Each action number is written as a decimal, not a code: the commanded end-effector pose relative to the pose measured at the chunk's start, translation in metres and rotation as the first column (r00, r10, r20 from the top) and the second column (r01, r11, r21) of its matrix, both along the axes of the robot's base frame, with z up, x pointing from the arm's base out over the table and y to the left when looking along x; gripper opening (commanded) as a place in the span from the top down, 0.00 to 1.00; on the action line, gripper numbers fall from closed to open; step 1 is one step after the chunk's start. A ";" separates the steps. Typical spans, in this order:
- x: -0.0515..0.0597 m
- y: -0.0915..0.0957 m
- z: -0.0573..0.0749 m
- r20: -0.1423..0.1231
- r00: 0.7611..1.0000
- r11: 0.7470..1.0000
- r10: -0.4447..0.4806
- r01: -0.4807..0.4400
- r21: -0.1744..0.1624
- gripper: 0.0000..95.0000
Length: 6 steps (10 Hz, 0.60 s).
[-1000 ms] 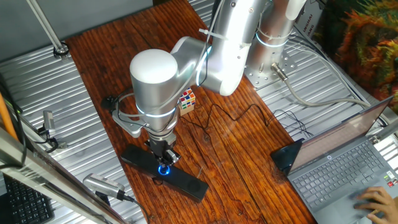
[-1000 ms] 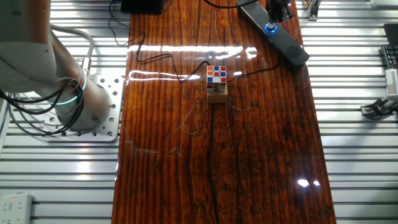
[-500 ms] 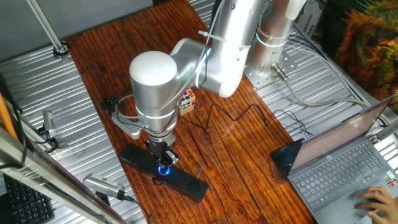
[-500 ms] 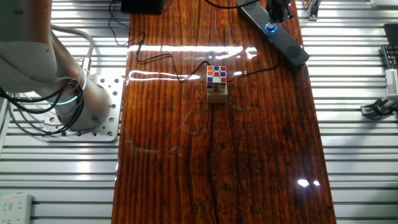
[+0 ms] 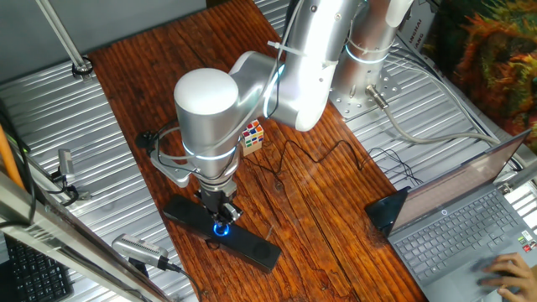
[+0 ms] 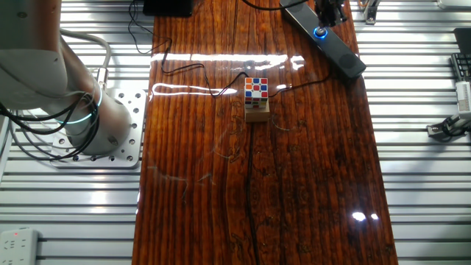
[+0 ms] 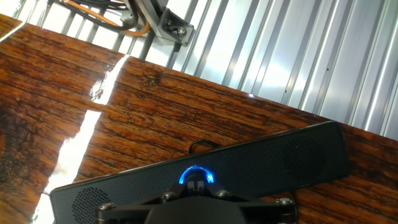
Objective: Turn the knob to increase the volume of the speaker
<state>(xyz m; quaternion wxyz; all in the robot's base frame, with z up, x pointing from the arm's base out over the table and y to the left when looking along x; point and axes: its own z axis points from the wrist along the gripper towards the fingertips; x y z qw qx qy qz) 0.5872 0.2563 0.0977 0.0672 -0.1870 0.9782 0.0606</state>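
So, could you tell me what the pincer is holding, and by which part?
The pincer sits on the speaker's knob, apparently at its rim; an actual clamp cannot be told.

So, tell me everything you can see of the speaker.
The speaker is a long, slim black bar with rounded ends and fine mesh grilles either side of its middle. It lies flat and slanted on the dark wooden table, near the edge by the ribbed metal surface. At its centre sits the knob, ringed in glowing blue. The gripper is down on the knob; whether the jaws are closed on it cannot be told. A thin black cable loops on the wood just behind it.
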 end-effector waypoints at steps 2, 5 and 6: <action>-0.001 0.000 0.001 0.000 1.000 1.000 0.010 -0.010 0.000 1.00; -0.001 0.000 0.001 -0.003 1.000 1.000 0.012 -0.012 -0.007 1.00; -0.001 0.000 0.001 -0.003 1.000 1.000 0.012 -0.012 -0.006 1.00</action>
